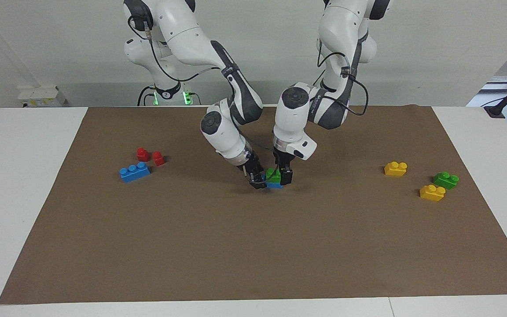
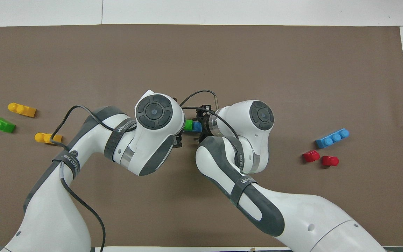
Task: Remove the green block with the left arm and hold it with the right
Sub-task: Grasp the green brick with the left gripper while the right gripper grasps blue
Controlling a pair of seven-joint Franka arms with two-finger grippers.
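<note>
While the green block (image 1: 273, 175) sits pressed on a blue brick (image 1: 274, 185) at the middle of the brown mat (image 1: 253, 246), the left gripper (image 1: 286, 177) hangs open beside its light, stiff, smooth sides and the right gripper (image 1: 257, 179) clamps the blue brick.

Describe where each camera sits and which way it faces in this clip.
Facing view: high across the table, looking at the robots; both arms descend from the top to the green block stacked on a blue brick.
Overhead view: above the robots' end, looking steeply down; both arms enter from the bottom, wrists covering the stack.
Shared: left gripper, right gripper, brown mat, the loose blue, red, yellow and green bricks, mirrored half a turn.
</note>
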